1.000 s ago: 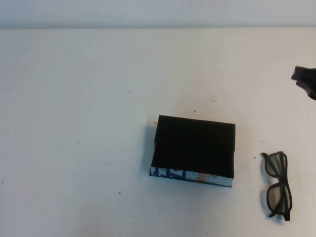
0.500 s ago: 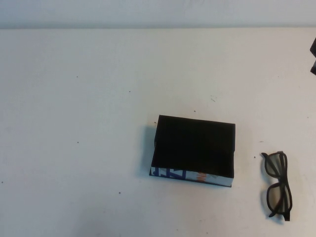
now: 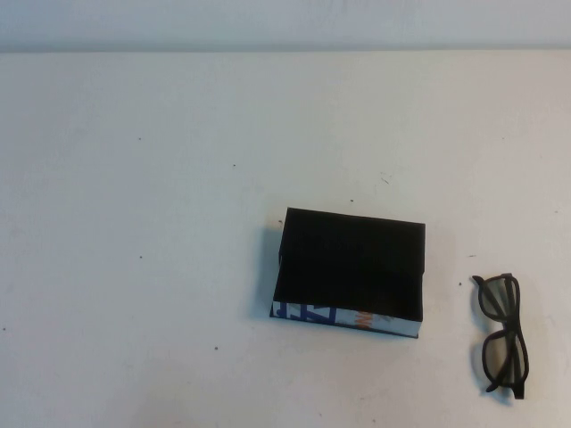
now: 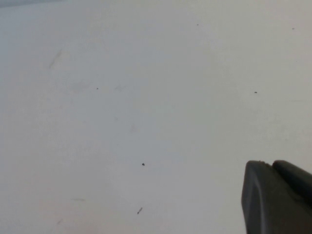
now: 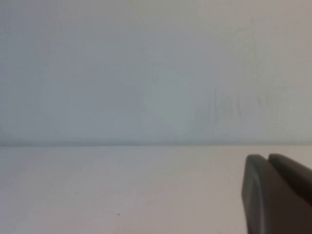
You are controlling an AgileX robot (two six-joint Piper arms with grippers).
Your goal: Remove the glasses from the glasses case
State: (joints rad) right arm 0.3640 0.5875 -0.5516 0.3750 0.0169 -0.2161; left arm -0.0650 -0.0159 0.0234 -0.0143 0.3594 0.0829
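The glasses lie on the desk at the near right, folded flat, just to the right of the glasses case and apart from it. They are already out of the case, so the task looks done or nearly so. The case sits right of the middle, its black inside facing up and its white printed side turned toward the near edge; nothing is visible inside it.

Neither arm shows in the high view, which suggests both are clear of the work. The left tool hangs above bare desk; only one corner of it shows, but its fingers are together. The right tool points across the desk toward the far wall, and its fingers are together too.

The desk is plain white with a few small dark specks. A pale, bare wall rises behind its far edge.
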